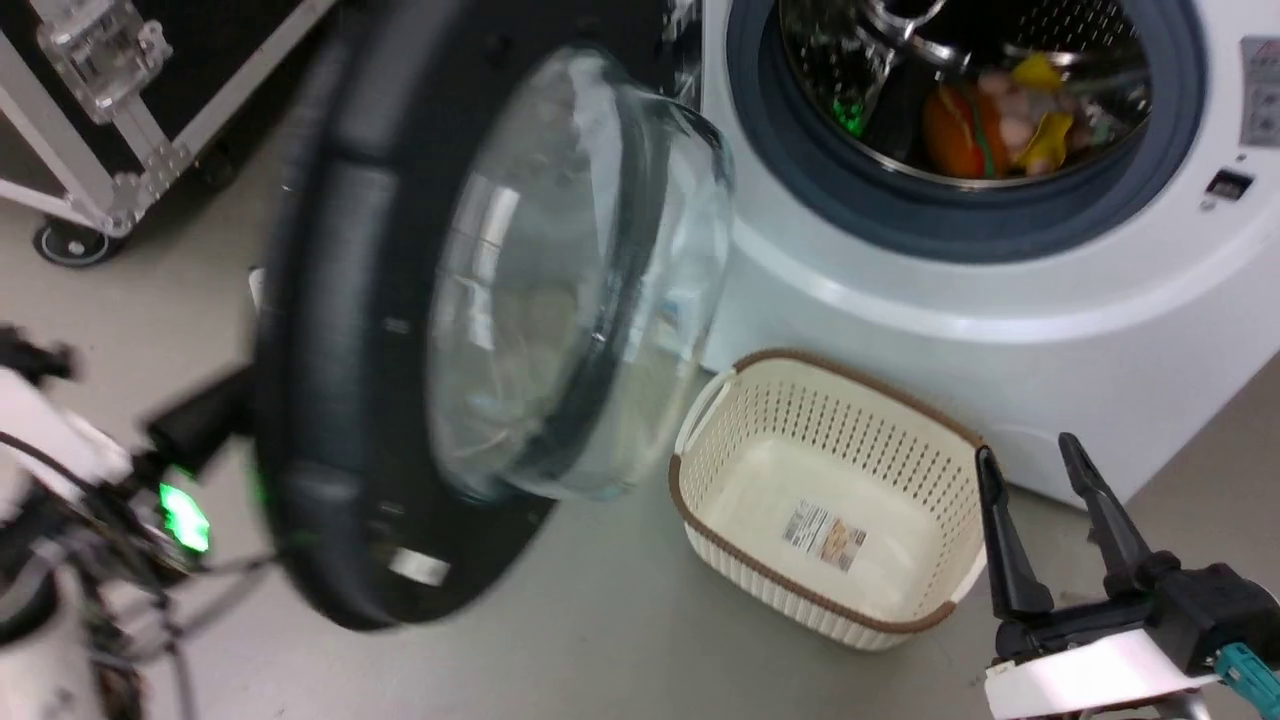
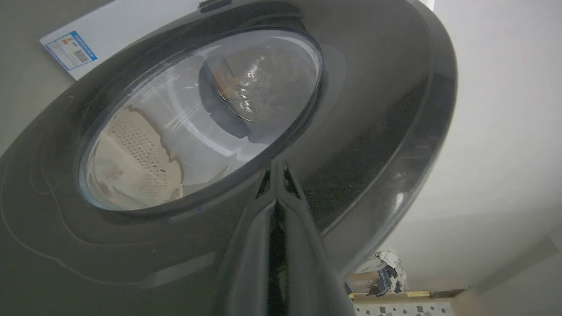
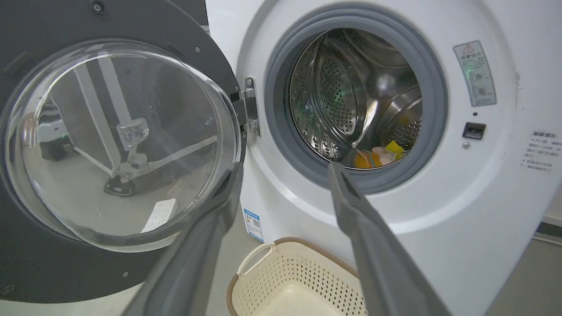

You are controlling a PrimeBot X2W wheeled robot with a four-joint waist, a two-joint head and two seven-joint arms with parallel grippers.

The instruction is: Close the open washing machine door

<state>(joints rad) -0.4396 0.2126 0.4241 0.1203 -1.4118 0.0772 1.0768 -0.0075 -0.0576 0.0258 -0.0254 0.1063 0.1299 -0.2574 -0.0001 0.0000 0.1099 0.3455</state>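
Note:
The washing machine door (image 1: pixel 480 300), a wide black rim around a clear domed glass bowl, stands swung open to the left of the white washing machine (image 1: pixel 1000 300). My left gripper (image 2: pixel 276 166) is shut, fingers pressed together with their tips against the door's glossy outer face (image 2: pixel 373 131) just below the glass. In the head view its dark fingers (image 1: pixel 200 420) reach in behind the door's left rim. My right gripper (image 1: pixel 1030 460) is open and holds nothing at the lower right, apart from the door (image 3: pixel 118 145) and facing the drum opening (image 3: pixel 355 101).
A cream perforated basket (image 1: pixel 820 500) with a brown rim sits on the floor before the machine, just right of the door's lower edge. Coloured laundry (image 1: pixel 990 120) lies in the steel drum. A black case with aluminium edges (image 1: pixel 150 80) stands at the far left.

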